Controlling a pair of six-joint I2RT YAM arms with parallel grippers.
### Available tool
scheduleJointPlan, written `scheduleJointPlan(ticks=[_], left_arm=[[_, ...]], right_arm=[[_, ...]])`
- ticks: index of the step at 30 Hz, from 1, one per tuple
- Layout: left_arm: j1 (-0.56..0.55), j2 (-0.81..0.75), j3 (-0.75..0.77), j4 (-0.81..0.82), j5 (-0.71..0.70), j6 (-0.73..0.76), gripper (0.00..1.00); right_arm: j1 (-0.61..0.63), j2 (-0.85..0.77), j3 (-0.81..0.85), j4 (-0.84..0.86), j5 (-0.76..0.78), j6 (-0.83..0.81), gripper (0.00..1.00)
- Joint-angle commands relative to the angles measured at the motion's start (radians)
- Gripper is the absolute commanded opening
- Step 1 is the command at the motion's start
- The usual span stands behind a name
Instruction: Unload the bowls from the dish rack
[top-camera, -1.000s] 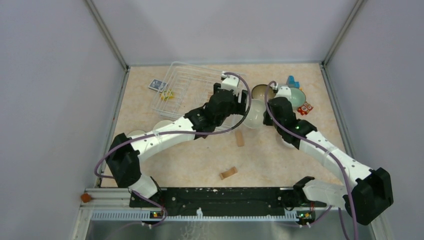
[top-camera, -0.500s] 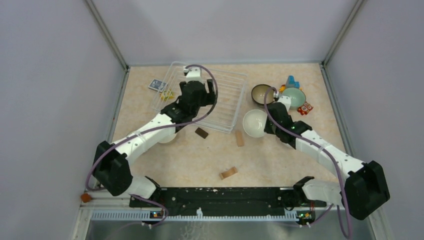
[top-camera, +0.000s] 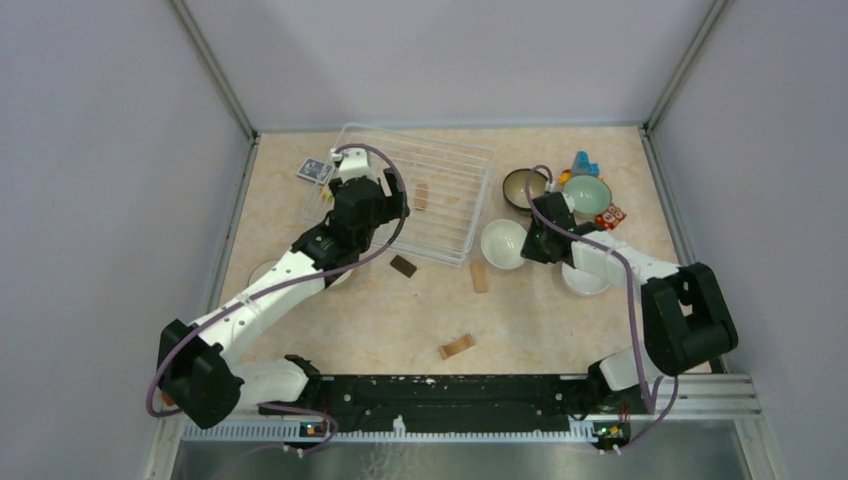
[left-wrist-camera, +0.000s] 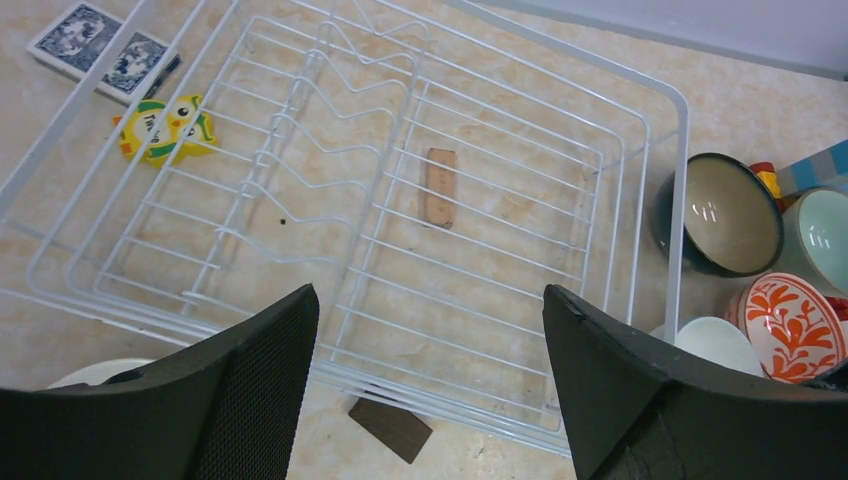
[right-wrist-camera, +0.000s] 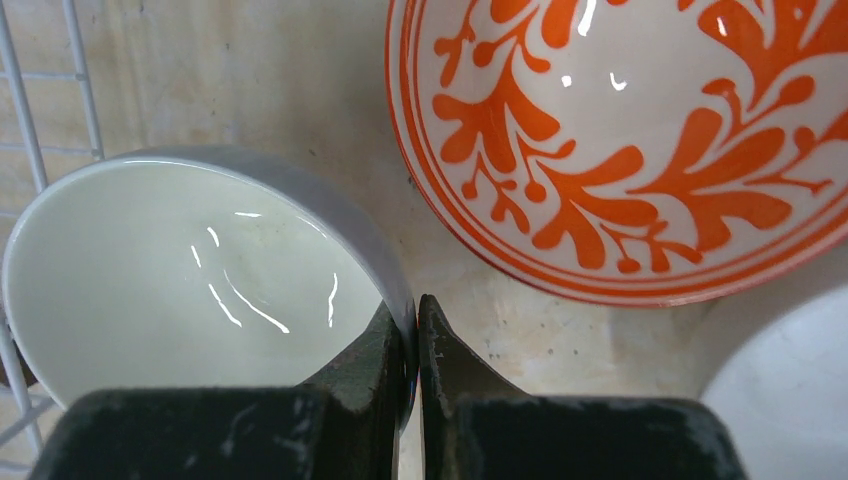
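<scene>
The white wire dish rack (top-camera: 470, 200) holds no bowls, and a wooden block (left-wrist-camera: 439, 187) lies under it. My left gripper (top-camera: 372, 222) hangs open and empty over the rack's (left-wrist-camera: 640, 130) near-left part; its midpoint in the wrist view (left-wrist-camera: 428, 300). My right gripper (top-camera: 530, 243) is shut on the rim of a plain white bowl (top-camera: 503, 243) just right of the rack, and the pinch shows in the wrist view (right-wrist-camera: 417, 320) on that bowl (right-wrist-camera: 180, 270). An orange-patterned bowl (right-wrist-camera: 640, 140) lies beside it. A dark brown-lined bowl (top-camera: 524, 187) and a pale green bowl (top-camera: 587, 193) stand behind.
White bowls sit at the right (top-camera: 585, 278) and at the left (top-camera: 270, 272). Wooden blocks (top-camera: 479, 277) (top-camera: 457, 346) and a dark block (top-camera: 403, 265) lie on the table. Blue cards (top-camera: 316, 170) and a yellow sticker (left-wrist-camera: 165, 128) lie left of the rack. A blue toy (top-camera: 585, 162) is at the back right.
My left arm has swung from the rack's right side to its left side. My right gripper has brought the white bowl down and a little nearer, still gripping its rim.
</scene>
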Motion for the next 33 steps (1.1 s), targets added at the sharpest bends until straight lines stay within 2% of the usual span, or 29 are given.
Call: scheduleJointPlan(ticks=[1,5,9,14,20,22,25,29,33], left_arm=[[0.005,-0.057,-0.027,-0.002,-0.085,-0.015,0.87],[0.006,-0.099,-0.06,-0.066,-0.191,-0.099,0.88],[0.005,-0.134,-0.094,-0.125,-0.301,-0.143,0.9],[0.029,-0.146,-0.14,-0.147,-0.324,-0.166,0.9],[0.076,-0.132,-0.172,-0.181,-0.311,-0.275,0.91],[0.093,-0.119,-0.178,-0.208,-0.325,-0.327,0.89],[0.114,-0.097,-0.181,-0.276,-0.352,-0.424,0.79],[0.144,-0.066,-0.171,-0.367,-0.37,-0.566,0.51],[0.169,-0.03,-0.164,-0.411,-0.369,-0.638,0.32]], right_arm=[[0.001,0.091,0.144,0.019,0.047,0.057,0.0],[0.001,0.177,0.192,-0.001,0.1,0.075,0.0],[0.002,0.194,0.203,0.016,0.137,0.076,0.01],[0.0,0.173,0.207,0.042,0.17,0.046,0.18],[0.001,0.1,0.203,0.056,0.16,0.004,0.6],[0.0,0.066,0.195,0.069,0.159,-0.019,0.63],[0.001,0.018,0.189,0.082,0.138,-0.069,0.64],[0.001,-0.045,0.164,0.111,0.109,-0.096,0.64],[0.001,-0.117,0.123,0.157,0.1,-0.1,0.64]])
